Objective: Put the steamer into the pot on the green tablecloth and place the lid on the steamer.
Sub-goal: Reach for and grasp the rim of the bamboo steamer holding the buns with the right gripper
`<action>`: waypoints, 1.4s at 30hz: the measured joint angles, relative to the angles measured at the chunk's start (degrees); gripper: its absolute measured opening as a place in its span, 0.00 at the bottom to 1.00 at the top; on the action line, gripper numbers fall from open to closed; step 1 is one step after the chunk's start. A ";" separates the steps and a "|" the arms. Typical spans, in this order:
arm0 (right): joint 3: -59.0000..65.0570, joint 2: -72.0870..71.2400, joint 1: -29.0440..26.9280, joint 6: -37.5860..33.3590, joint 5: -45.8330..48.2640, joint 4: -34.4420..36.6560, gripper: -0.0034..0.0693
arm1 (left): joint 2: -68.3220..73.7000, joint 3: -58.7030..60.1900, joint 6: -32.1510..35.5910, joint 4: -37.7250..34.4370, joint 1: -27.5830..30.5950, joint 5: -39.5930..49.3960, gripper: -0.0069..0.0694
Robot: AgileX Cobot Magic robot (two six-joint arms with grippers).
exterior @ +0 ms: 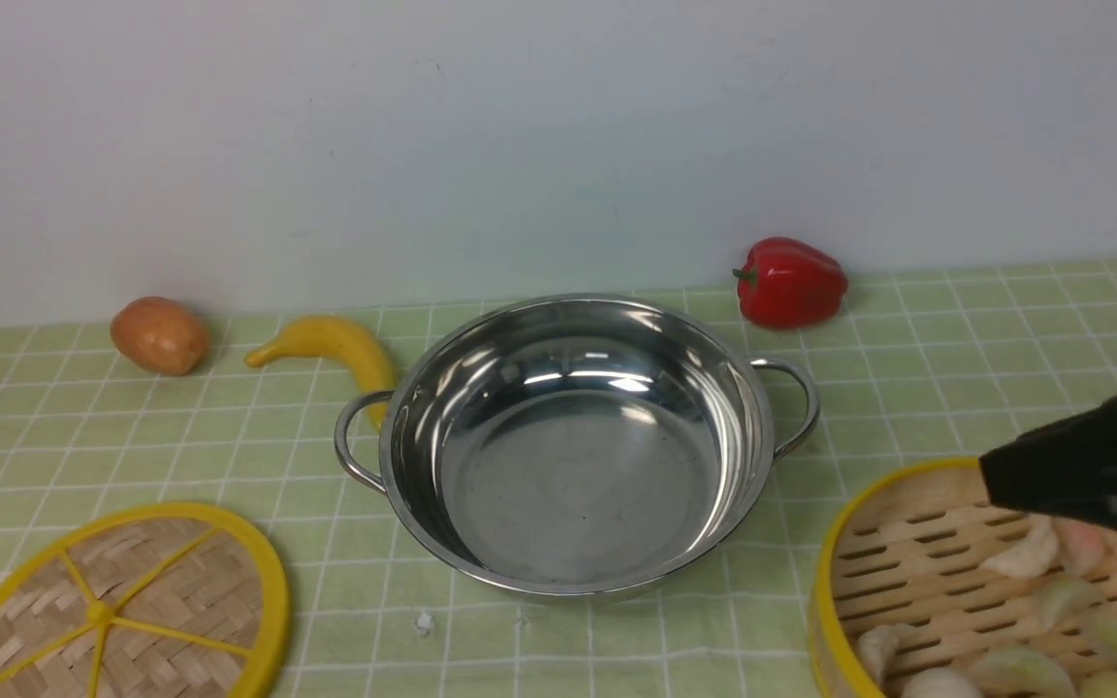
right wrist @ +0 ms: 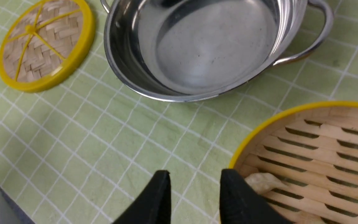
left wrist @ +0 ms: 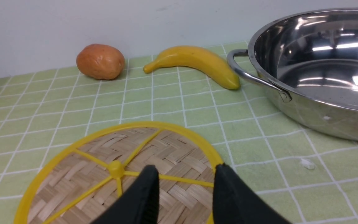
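The shiny steel pot [exterior: 568,485] stands empty in the middle of the green tablecloth [exterior: 956,378]. The bamboo steamer [exterior: 917,572] sits on the cloth at the near right and holds several dumplings. My right gripper [right wrist: 196,177] is open above the steamer's [right wrist: 322,146] near rim, one finger over the inside and one over the cloth; in the front view it [exterior: 1005,480] hovers over the steamer's far side. The woven lid [exterior: 122,611] lies flat at the near left. My left gripper [left wrist: 186,174] is open above the lid's [left wrist: 104,155] edge and is out of the front view.
A potato [exterior: 160,335] and a banana [exterior: 335,344] lie behind the pot's left handle. A red bell pepper [exterior: 791,281] lies at the back right by the wall. A small white scrap [exterior: 422,622] lies on the cloth in front of the pot.
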 joint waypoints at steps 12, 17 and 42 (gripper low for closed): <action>-3.42 19.27 20.32 19.36 -6.76 -19.41 0.38 | 0.00 0.00 0.00 -0.07 0.00 0.00 0.41; -7.24 26.40 25.94 35.14 -5.03 -32.87 0.38 | 0.00 0.00 0.00 -0.14 0.00 0.00 0.41; -9.08 38.75 26.62 40.19 -7.36 -35.12 0.38 | 0.00 0.00 0.00 -0.14 0.00 0.00 0.41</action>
